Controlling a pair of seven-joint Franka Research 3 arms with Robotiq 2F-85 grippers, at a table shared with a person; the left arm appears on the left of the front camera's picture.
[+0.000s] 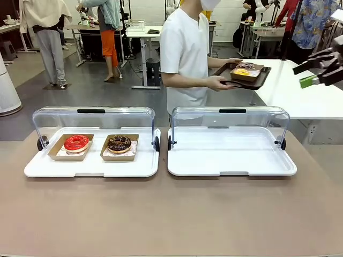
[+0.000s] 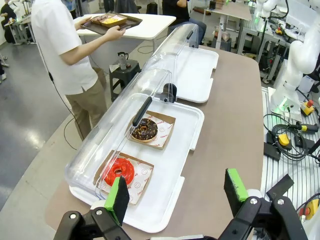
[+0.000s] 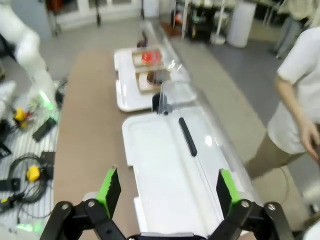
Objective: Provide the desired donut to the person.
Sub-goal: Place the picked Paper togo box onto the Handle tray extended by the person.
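A red-glazed donut (image 1: 76, 142) and a chocolate donut (image 1: 119, 143) lie on paper trays in the left white display tray (image 1: 91, 167), whose clear lid stands open. The person (image 1: 185, 51) in a white shirt stands behind the table, turned right, holding a dark tray (image 1: 241, 75) with a boxed yellow donut. My left gripper (image 2: 177, 192) hovers open high up off the left end of the left tray, well away from the red donut (image 2: 119, 171) and chocolate donut (image 2: 145, 130). My right gripper (image 3: 165, 189) hangs open high up, off to the right of the right display tray (image 3: 170, 175); it also shows at the right edge (image 1: 316, 72).
The right display tray (image 1: 230, 152) holds nothing and its lid is raised. A white table (image 1: 300, 91) stands behind on the right. Cables and control boxes (image 2: 285, 140) lie beside the table. Bystanders and desks fill the background.
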